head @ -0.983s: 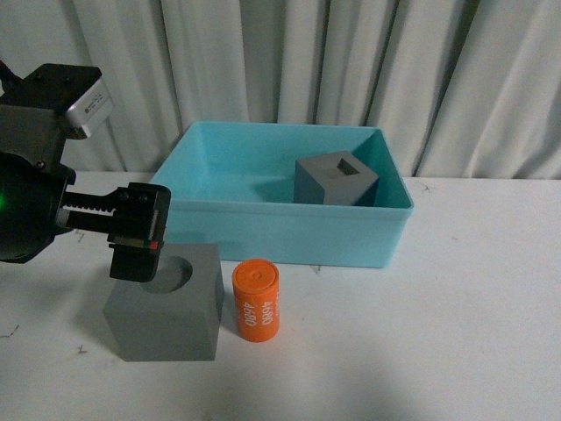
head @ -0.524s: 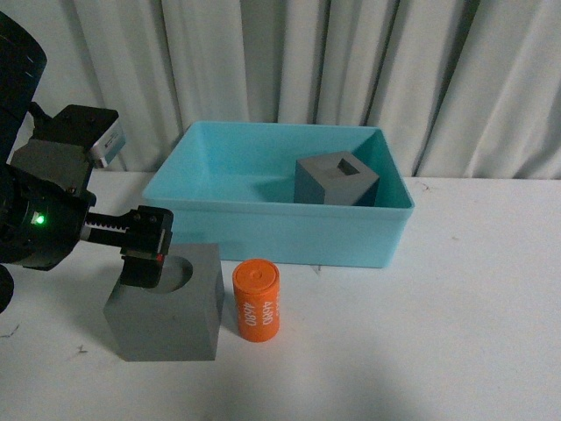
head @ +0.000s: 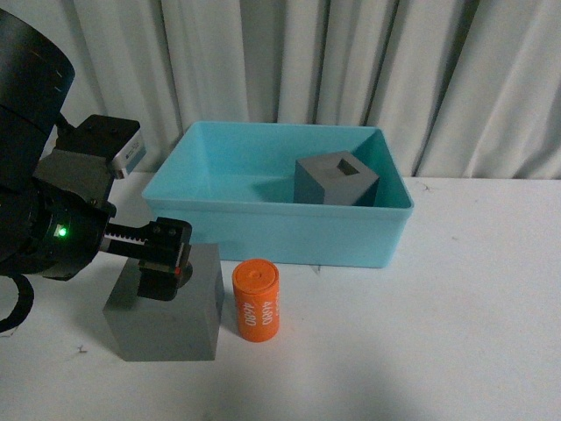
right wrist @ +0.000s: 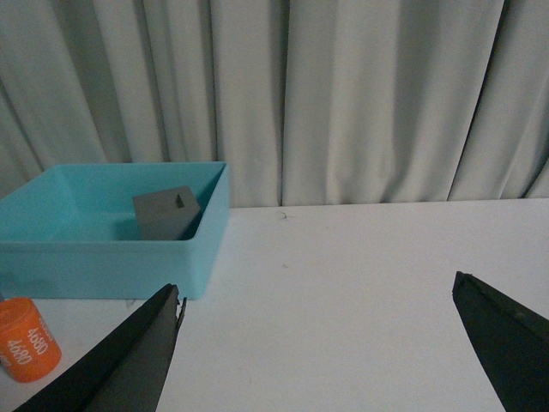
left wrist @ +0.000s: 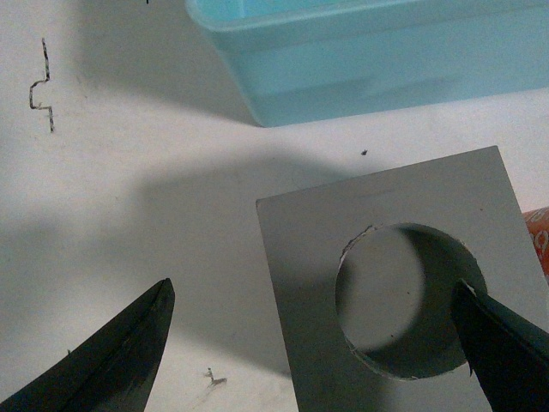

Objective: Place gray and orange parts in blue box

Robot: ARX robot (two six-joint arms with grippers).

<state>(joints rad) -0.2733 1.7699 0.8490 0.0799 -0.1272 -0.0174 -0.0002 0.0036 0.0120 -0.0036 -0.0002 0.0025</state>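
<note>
The gray cube with the round recess (head: 166,316) stands on the table in front of the blue box (head: 272,210). My left gripper (head: 162,263) is open and low over this cube's top. In the left wrist view one finger (left wrist: 506,352) is at the recess's edge and the other (left wrist: 120,360) is over bare table beside the cube (left wrist: 300,249). The orange cylinder (head: 256,300) stands just right of the cube. The gray cube with the rectangular recess (head: 336,180) lies inside the box. My right gripper (right wrist: 316,287) is open and empty over bare table, away from the parts.
A white table (head: 456,307) carries everything, with a gray curtain (head: 351,61) close behind the box. The right wrist view shows the box (right wrist: 103,257) and the orange cylinder (right wrist: 26,339) off to one side. Small dark marks (left wrist: 39,94) are on the table.
My left gripper has moved right and down over the round-recess cube and now covers the recess in the front view. The parts have not moved.
</note>
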